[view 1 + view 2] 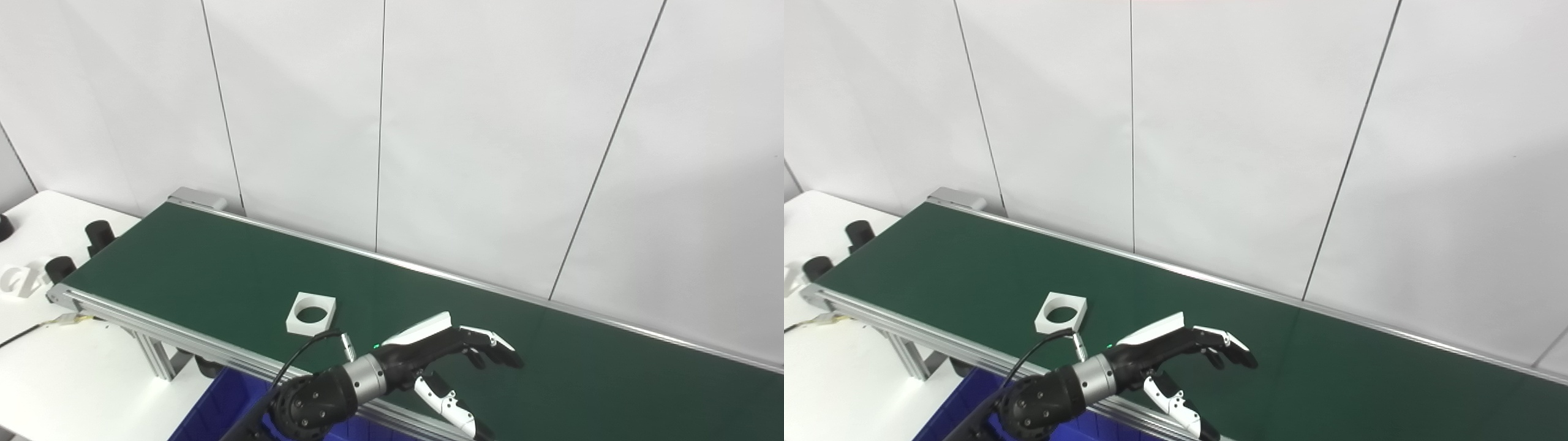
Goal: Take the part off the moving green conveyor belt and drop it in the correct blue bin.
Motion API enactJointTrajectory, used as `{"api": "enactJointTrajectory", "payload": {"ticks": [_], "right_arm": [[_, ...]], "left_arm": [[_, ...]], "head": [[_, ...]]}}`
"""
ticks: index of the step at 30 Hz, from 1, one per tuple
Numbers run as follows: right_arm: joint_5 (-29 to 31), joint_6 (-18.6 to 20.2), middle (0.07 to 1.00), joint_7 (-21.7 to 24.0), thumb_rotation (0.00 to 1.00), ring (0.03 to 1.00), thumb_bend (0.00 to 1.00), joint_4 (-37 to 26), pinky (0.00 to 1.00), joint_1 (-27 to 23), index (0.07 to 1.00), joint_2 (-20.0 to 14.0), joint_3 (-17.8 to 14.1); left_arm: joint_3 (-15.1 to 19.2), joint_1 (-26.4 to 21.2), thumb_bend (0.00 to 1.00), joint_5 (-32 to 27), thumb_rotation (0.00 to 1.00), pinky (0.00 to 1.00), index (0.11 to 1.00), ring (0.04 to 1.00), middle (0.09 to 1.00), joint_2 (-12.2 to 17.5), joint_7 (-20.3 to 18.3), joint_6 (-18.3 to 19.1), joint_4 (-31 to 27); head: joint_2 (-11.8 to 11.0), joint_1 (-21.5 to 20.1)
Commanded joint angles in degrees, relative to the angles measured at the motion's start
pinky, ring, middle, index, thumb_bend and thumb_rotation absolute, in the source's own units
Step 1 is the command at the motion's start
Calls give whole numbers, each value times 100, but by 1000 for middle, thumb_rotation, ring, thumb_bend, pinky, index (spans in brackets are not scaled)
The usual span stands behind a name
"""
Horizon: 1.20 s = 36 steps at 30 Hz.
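Note:
A white square part with a round hole [311, 313] lies flat on the green conveyor belt [202, 263], near its front rail. My left hand [441, 355] reaches over the belt to the right of the part, a hand's length away from it. Its fingers are spread and it holds nothing. The thumb [450, 407] hangs toward the front rail. A blue bin [211, 410] shows partly below the belt's front edge, under my forearm; the same bin shows in the right eye view [946, 422]. My right hand is not in view.
A white table [55, 380] stands at the left with black cylinders [100, 233] and a white object [18, 280] on it. The belt's aluminium frame and leg [153, 355] run along the front. A white panelled wall is behind the belt.

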Motion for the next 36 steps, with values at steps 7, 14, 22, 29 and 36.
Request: {"api": "enactJointTrajectory", "payload": {"ticks": [7,14,22,29,36], "right_arm": [[47,-267,843,-34,231,806,470,-63,743,-118,923,45,15],[57,-344,840,-41,234,807,478,17,751,-148,919,44,37],[42,-379,836,-85,250,803,495,70,741,-167,909,74,59],[-11,-331,839,-116,271,802,501,54,730,-177,915,91,80],[-66,-358,842,-151,264,802,492,53,726,-177,917,104,103]], "left_arm": [[-33,-435,933,480,401,692,748,784,787,237,13,16,69],[-112,-626,920,899,366,756,756,797,791,345,-32,12,225],[-273,-863,917,1465,300,764,762,792,795,471,-11,-54,450],[-424,-1061,910,2019,247,721,765,760,790,549,135,-299,769],[-552,-1264,913,2445,250,723,781,775,808,583,69,-296,937]], "head": [[-3,-6],[-11,-39],[-12,-97],[-15,-121],[-6,-171]]}}
